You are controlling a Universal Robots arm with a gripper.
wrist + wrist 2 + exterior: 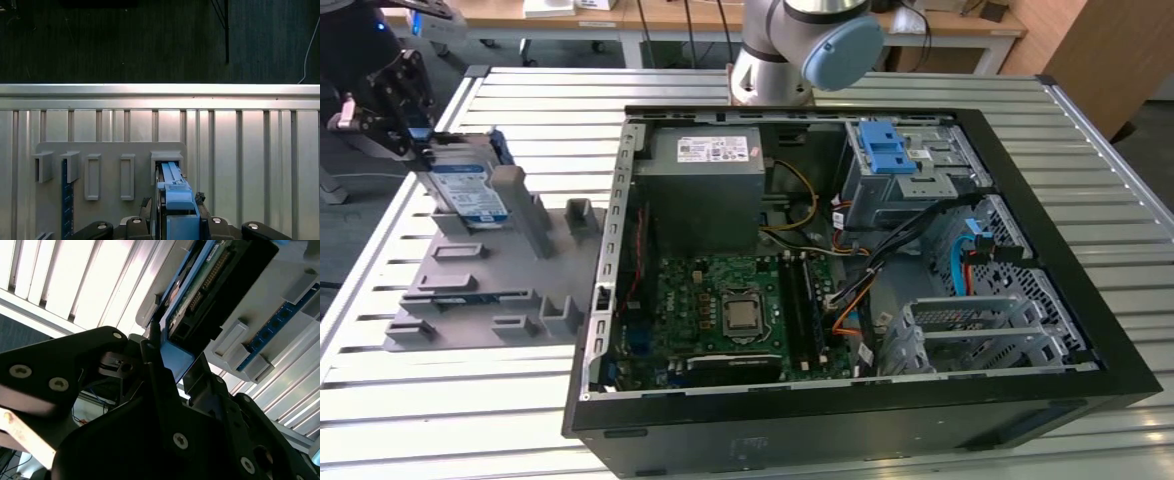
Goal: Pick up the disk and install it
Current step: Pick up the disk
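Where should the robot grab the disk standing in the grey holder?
Probably by its top edge, from straight above. The disk stands on edge in the grey holder, so its upper part sticks out and its flat faces suit the gripper.

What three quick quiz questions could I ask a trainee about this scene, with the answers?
1. True or false: the disk lies flat inside the computer case.
2. What is the gripper shut on? A) the disk B) a cable C) the power supply
3. In the exterior view, on which side of the case does the grey holder stand?
Key: 1 false; 2 A; 3 the exterior view's left.
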